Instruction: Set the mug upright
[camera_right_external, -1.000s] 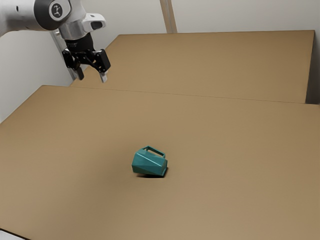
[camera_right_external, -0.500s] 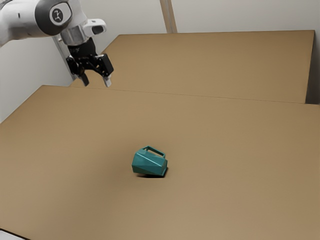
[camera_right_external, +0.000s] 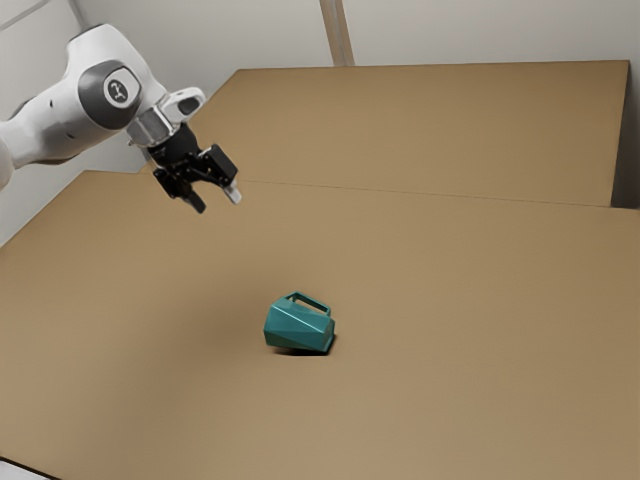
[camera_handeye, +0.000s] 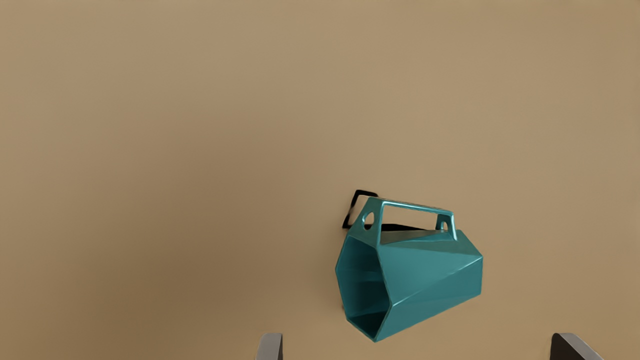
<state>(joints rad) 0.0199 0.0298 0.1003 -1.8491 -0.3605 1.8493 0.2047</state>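
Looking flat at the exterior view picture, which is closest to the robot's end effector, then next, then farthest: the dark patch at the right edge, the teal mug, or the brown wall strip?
From the end effector:
1. Teal mug, lying below it, a bit right.
2. Brown wall strip, up and right.
3. Dark patch, at the far right edge.

The exterior view looks from beside the white and black arm (camera_right_external: 95, 100), well back and downward across the brown flat counter (camera_right_external: 460, 330), while the wrist view faces down from nearer, and both share the teal faceted mug (camera_right_external: 300, 327) and the counter around it.
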